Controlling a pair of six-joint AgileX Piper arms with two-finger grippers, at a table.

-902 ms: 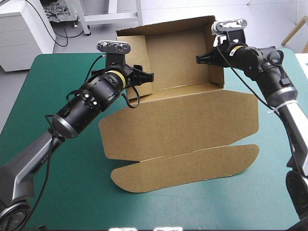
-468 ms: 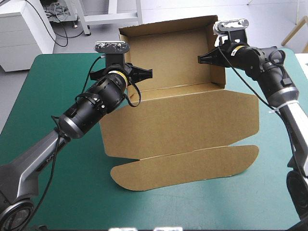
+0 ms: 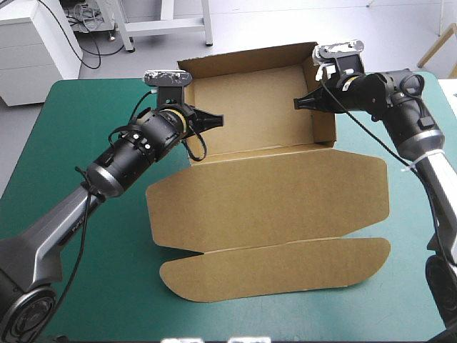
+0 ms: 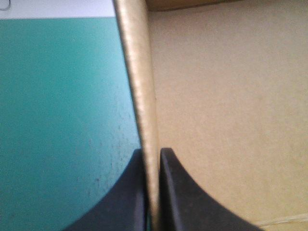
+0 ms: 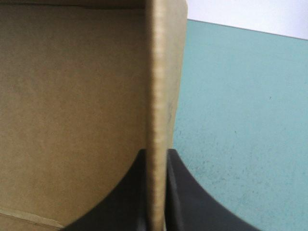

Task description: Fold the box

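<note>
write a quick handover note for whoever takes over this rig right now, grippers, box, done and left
Grippers: left gripper shut on the box, pinching its left side wall; right gripper shut on the box, pinching its right side wall.
Box: toward the far side of the teal-green table.
Done: walls raised, an open tray.
Left: lid and front flap lie flat, not yet folded.

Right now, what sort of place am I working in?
Probably a robotics lab bench: a teal-green table cover, a brown box with raised walls pinched by the left gripper and right gripper, and a white cabinet and loose cables beyond.
</note>
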